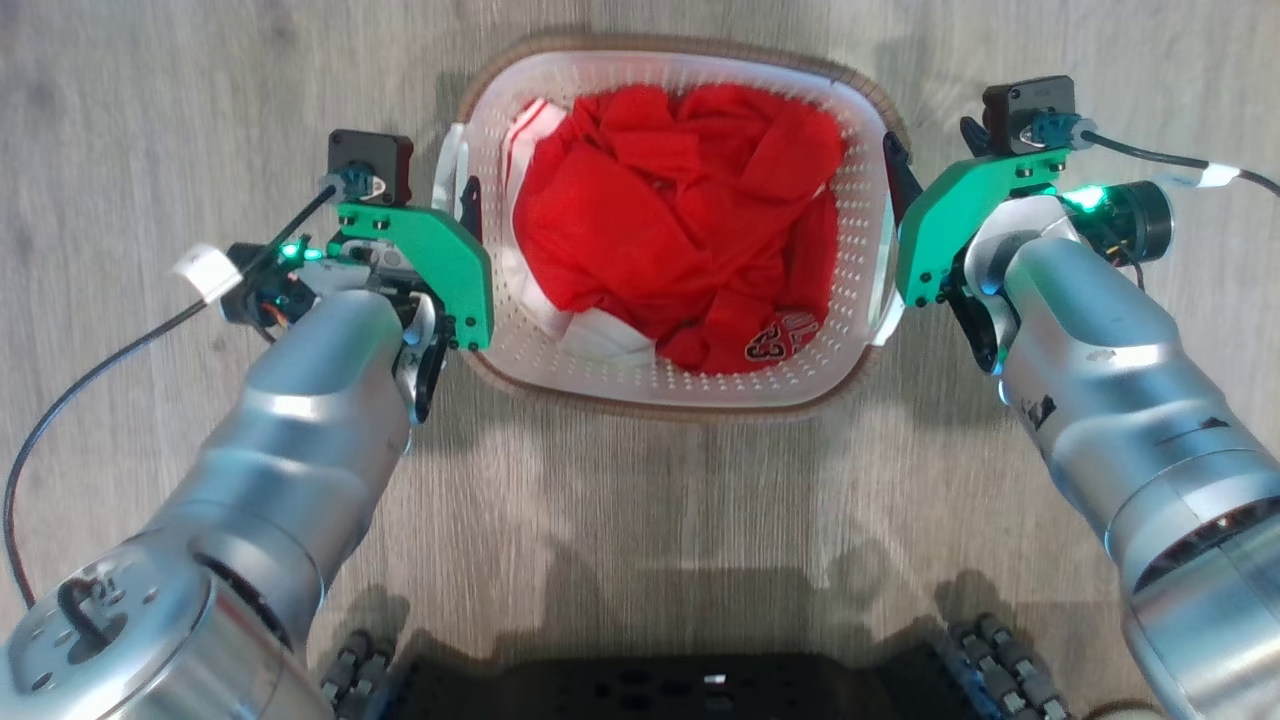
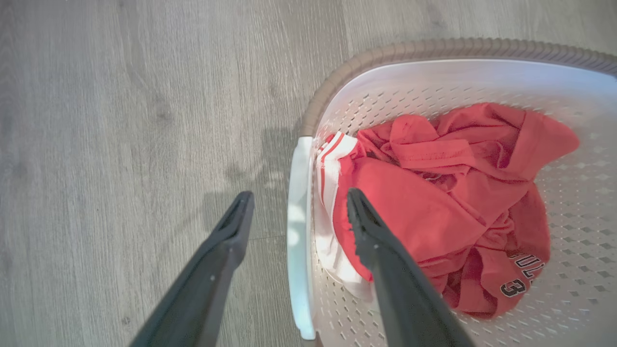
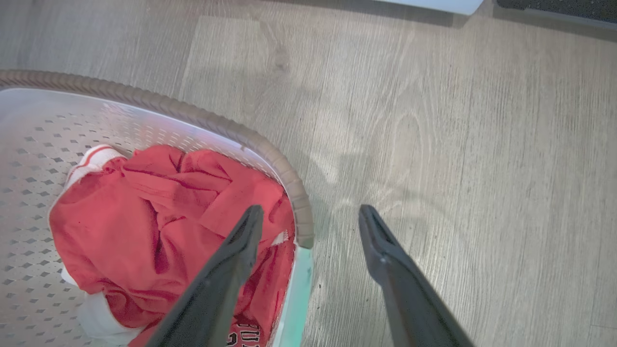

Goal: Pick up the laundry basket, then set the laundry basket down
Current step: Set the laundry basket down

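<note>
White perforated plastic, likely stiff and light. Left pincer [image 2: 297, 195] gapes wide astride the left handle [image 2: 299, 231]. Laundry basket [image 1: 855, 270] sits on the wood floor [image 1: 640, 500] with a soft red jersey [image 1: 660, 200] inside. Right pincer [image 3: 311, 209] spreads wide astride the right handle [image 3: 298, 289]. Best held by both handles, evenly.

We see a grey wood floor [image 1: 180, 120] made of long boards. The laundry basket [image 1: 862, 230] sits on the floor. It is white with little holes and a brown rim. The robot's black base [image 1: 700, 690] with small wheels stands on the floor near the basket. Well apart from the basket, a white thing [image 3: 434, 4] and a dark thing [image 3: 559, 6] are on the floor too. We cannot tell what they are.
</note>
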